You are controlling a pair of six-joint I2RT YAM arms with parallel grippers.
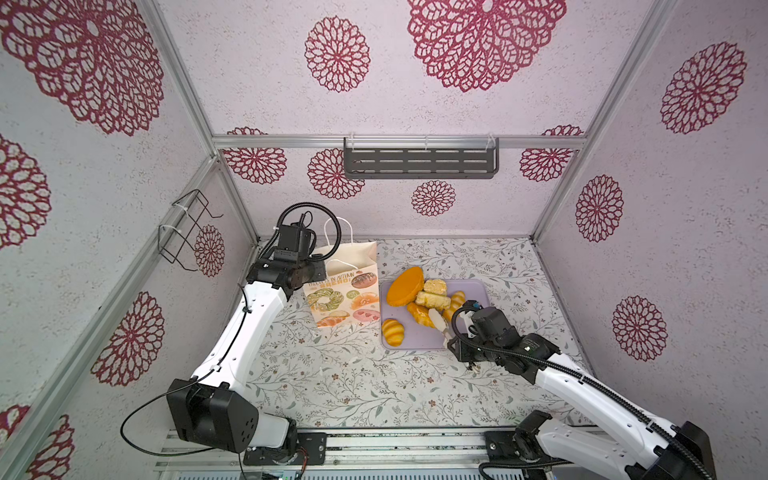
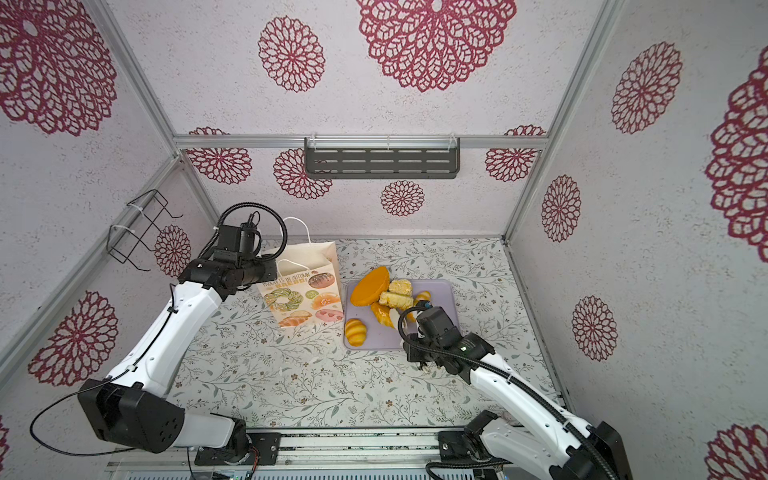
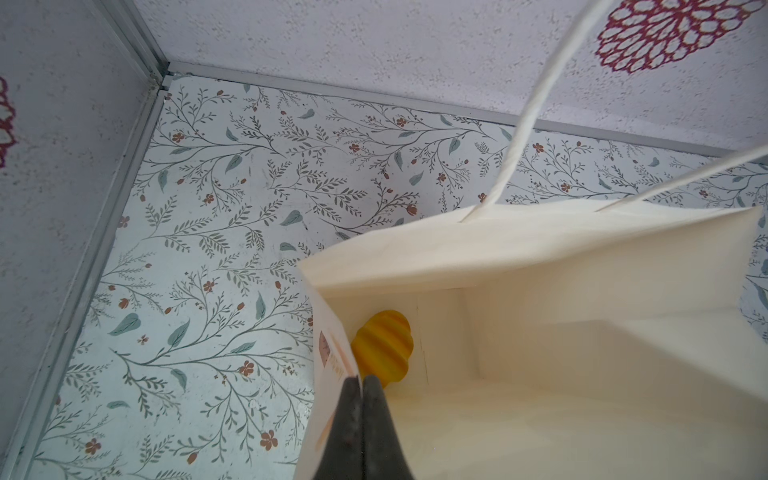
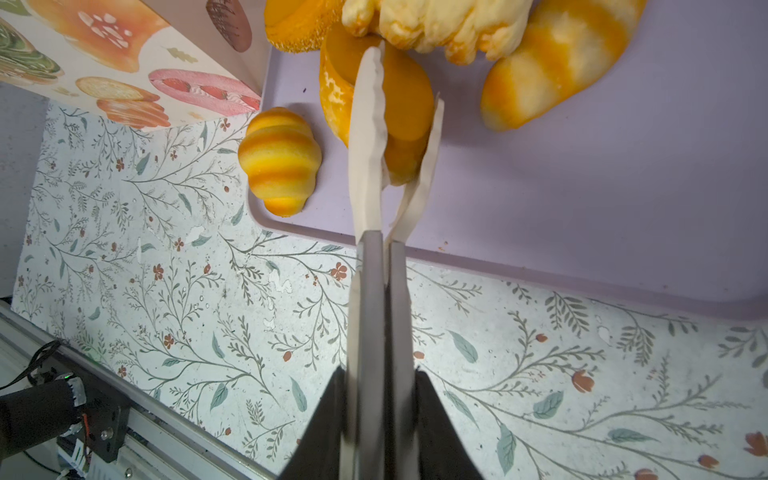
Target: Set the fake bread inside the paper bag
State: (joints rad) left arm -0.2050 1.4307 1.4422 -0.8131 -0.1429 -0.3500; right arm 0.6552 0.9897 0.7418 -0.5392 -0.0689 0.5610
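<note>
Right gripper (image 4: 384, 257) is clamped tight on the tongs (image 4: 368, 145) — and the two blades are pinching an orange loaf (image 4: 409, 108) between them, over the lilac tray (image 4: 582, 187); lifted or resting, I can't tell. A striped croissant (image 4: 280, 160) lies just beside, clear of the blades. At the bag (image 1: 345, 291), the left gripper (image 3: 362, 386) nips the rim, jaws pressed together — one yellow bun (image 3: 384, 353) lies down inside. Orange BREAD on the bag front (above it "IN AUTUMN", first word too blurred). The pile's far end is cut off in the right wrist view.
</note>
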